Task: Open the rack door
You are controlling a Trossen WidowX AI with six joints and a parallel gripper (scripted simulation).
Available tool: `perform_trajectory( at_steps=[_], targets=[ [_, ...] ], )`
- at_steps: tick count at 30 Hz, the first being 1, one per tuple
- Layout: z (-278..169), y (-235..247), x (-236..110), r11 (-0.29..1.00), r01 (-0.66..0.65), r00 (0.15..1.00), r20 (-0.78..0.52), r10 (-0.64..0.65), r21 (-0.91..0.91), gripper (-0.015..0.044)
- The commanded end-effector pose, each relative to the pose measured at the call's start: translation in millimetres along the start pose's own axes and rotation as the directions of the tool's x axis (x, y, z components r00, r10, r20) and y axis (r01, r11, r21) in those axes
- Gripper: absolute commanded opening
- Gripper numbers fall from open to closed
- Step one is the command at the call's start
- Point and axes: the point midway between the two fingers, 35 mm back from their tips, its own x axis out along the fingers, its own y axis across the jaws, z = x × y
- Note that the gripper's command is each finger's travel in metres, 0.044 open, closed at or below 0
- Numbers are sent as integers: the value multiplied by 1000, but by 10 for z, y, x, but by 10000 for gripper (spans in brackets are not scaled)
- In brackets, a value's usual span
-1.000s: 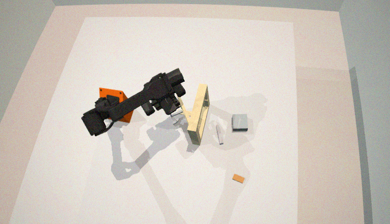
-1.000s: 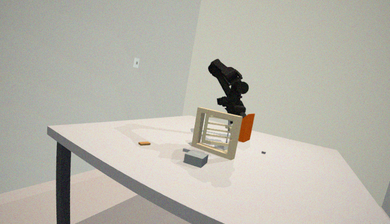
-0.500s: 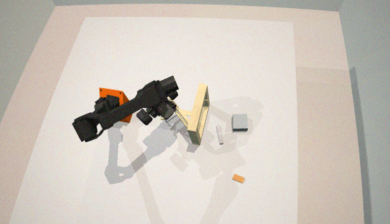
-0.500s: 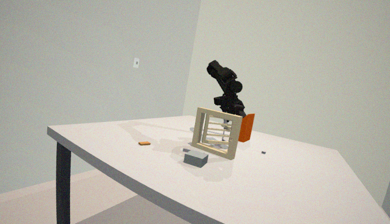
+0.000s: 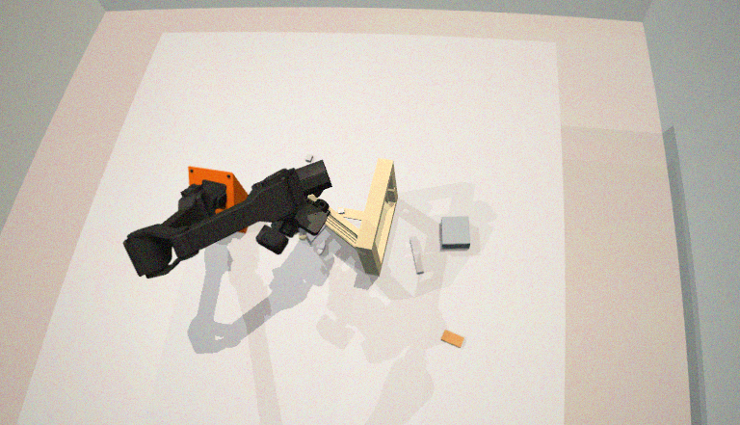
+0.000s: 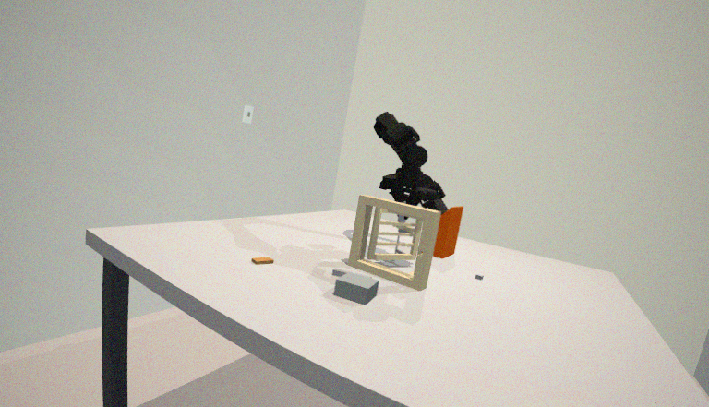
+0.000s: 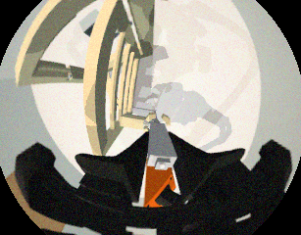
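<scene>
At lower centre of the wrist view, the jaws pinch the grey handle; centre left from above, the arm bends over one door, ajar from one frame. Beyond lie one grey block and one orange piece.

fingertips' grip unclear in top view (claw covers it), table legs cropped

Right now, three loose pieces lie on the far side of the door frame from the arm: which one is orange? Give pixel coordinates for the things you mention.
The small flat block (image 5: 452, 338) (image 6: 262, 260), set apart from the grey box (image 5: 455, 231) (image 6: 355, 286) and the thin grey bar (image 5: 416, 255).
</scene>
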Motion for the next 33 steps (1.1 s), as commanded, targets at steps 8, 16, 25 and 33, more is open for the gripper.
perform_trajectory(
  at_steps=[8,16,25,33],
  targets=[
    [71,-226,-1,987,3,1000,6,-2,-163,8],
    [137,-380,-2,961,4,1000,6,-3,-275,8],
    [223,-526,-3,923,5,1000,6,-3,-384,8],
    [287,-625,-4,890,6,1000,7,-4,-455,8]
  ],
)
